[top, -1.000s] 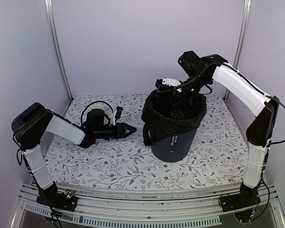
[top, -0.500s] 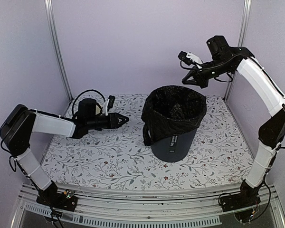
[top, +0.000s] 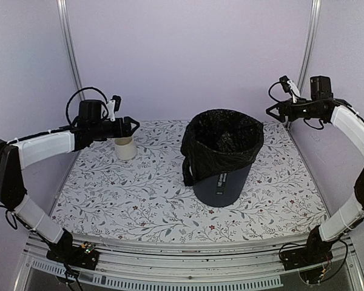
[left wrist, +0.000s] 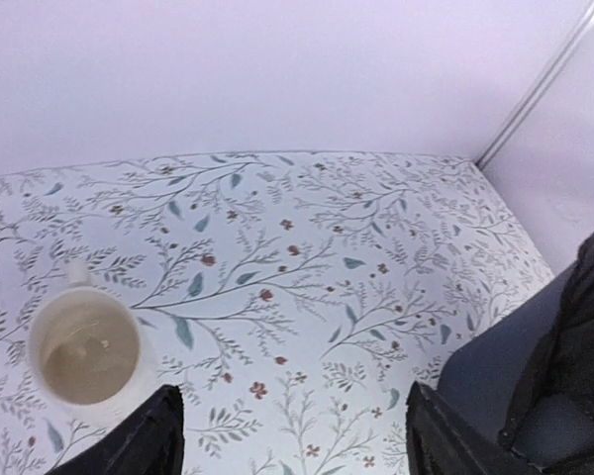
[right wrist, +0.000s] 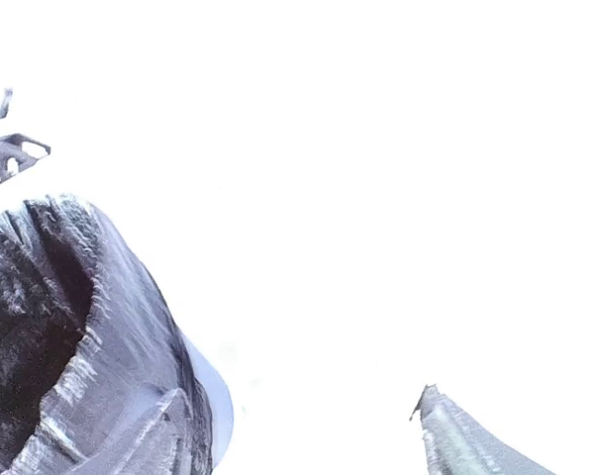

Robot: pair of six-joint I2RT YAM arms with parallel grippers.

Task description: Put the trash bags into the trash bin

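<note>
**Bag seated in the bin, both tools clear**

The trash bag (top: 223, 140) lines the upright trash bin (top: 223, 185). Its edge is folded out over the rim, and a loose tail hangs down the bin's left outer wall toward the bench (top: 139, 194).

The right tool (top: 271, 111) hovers above and just right of the rim. Its fingers are spread and grasp nothing, though its wrist view is badly washed out. The left tool (top: 133, 125) is also spread and empty. It hangs over the small cream cup (top: 125, 148), well apart from the bin, which lies to its right.

The right arm is nearer the mouth, while the hanging tail faces the left arm. If any tucking is needed, the cup stands beneath the left tool and not between it and the bin. The task looks all but finished.
</note>
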